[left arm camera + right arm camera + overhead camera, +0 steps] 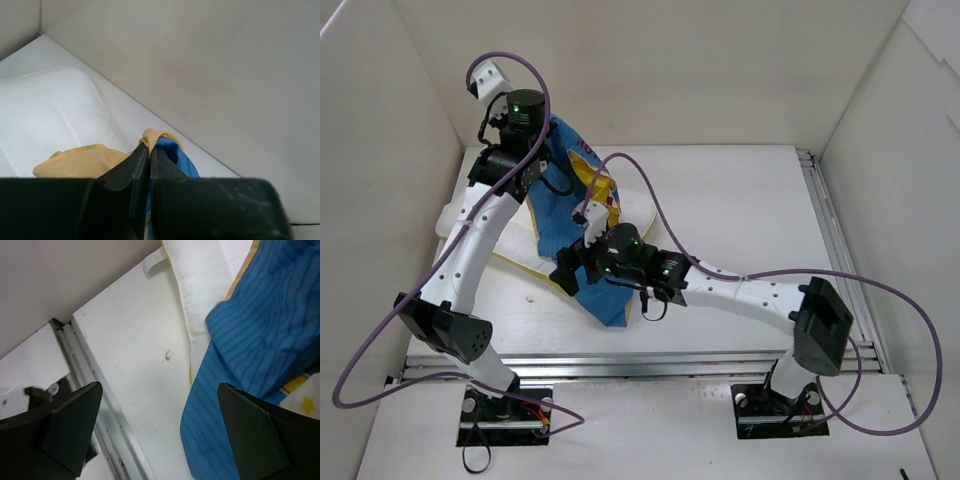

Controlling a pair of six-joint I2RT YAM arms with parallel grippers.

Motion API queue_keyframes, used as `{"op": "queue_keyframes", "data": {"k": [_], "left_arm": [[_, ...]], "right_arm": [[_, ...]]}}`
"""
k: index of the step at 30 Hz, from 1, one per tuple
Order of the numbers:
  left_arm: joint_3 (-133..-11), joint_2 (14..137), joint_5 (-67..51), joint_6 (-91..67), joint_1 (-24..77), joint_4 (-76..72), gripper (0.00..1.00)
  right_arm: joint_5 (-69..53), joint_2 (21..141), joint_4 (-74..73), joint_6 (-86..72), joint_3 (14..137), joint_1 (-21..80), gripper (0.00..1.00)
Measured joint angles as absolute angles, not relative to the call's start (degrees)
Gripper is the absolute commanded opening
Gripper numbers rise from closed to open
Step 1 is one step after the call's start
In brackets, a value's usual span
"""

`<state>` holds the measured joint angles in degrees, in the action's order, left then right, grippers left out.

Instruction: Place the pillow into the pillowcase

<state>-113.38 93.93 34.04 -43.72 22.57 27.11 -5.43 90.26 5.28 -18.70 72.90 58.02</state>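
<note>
- Top external view shows the pillowcase (pixel 552 205) lifted up at its far end. The rest of it droops down onto the white table (pixel 740 200).
- The blue side faces up, with a bit of the yellow cartoon showing near the top.
- The pillow (pixel 452 215) lies flat on the table under the pillowcase. White parts of it stick out on the left side and on the right side.
- Left wrist view shows the left claw (pixel 148 150) pressed together. It is pinching a bunched-up edge of the pillowcase, with blue cloth on one side and yellow-orange cloth on the other. A plain wall (pixel 210 65) is behind it, and the pillow sits down below.
- Right wrist view shows the right claw (pixel 159 390) spread wide, with nothing between its fingers.
- The right claw hangs over bare table, just beside the blue cloth and the pillow's edge with its thin yellow trim.
- From above, the right claw is low, at the near end of the pillowcase.
- A metal rail (pixel 107 415) runs along the side of the table.
</note>
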Motion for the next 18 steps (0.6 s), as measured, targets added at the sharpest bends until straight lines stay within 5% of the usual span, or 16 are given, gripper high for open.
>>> {"op": "queue_keyframes", "data": {"k": [8, 18], "left_arm": [[-110.0, 90.9, 31.7, -43.5, 20.6, 26.2, 0.0], [-107.9, 87.7, 30.8, -42.4, 19.7, 23.6, 0.0]], "right_arm": [[9.5, 107.4, 1.7, -19.8, 86.0, 58.0, 0.98], [19.8, 111.9, -4.8, -22.1, 89.0, 57.4, 0.89]]}}
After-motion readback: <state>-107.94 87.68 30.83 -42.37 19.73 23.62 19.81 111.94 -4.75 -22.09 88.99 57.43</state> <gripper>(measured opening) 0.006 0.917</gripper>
